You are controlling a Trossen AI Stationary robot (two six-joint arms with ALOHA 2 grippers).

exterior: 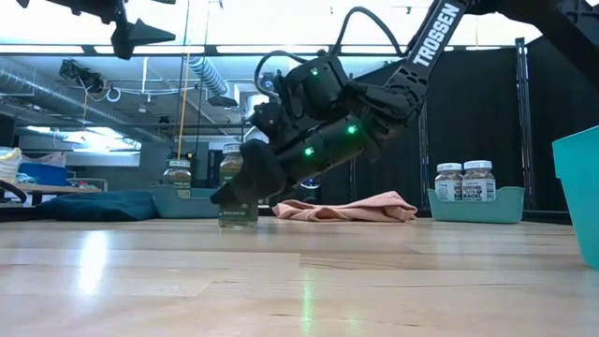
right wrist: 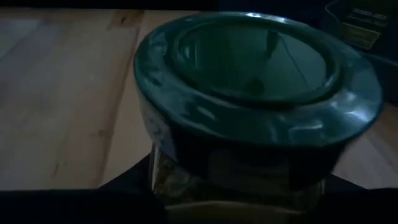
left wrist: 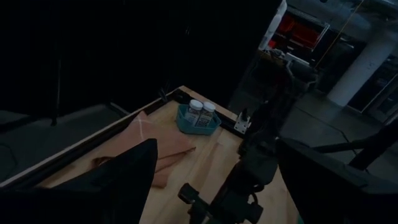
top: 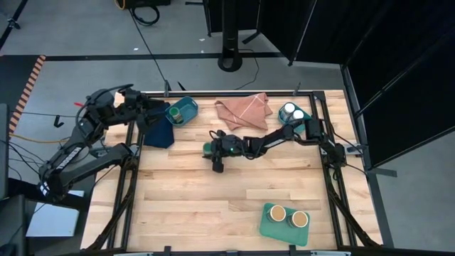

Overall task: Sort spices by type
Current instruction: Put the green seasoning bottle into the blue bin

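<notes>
My right gripper (top: 212, 149) reaches to the table's middle and is shut on a dark green-lidded spice jar (right wrist: 255, 68), which stands on the wood (exterior: 238, 215). A second green-lidded jar (exterior: 178, 173) sits in the teal bin (top: 183, 110) at the far left. Two white-lidded jars (top: 293, 112) stand in the teal bin at the far right (exterior: 473, 204). Two tan-topped jars (top: 288, 215) stand on the green tray (top: 266, 227) near the near edge. My left gripper (top: 158, 108) hangs open, raised beside the far-left bin. My right gripper pinches the green-lidded jar by its body, just below the lid (right wrist: 186, 174), one finger on each side. The fingers (exterior: 245, 183) come slanting down from the table's right. The jar is upright with its base (exterior: 238, 223) on the table.
A pink cloth (top: 243, 110) lies bunched at the far middle, just beyond the right arm (top: 284, 139). A dark blue cloth (top: 158, 131) lies under the left gripper. Bare wood stretches across the near half of the table, left of the tray.
</notes>
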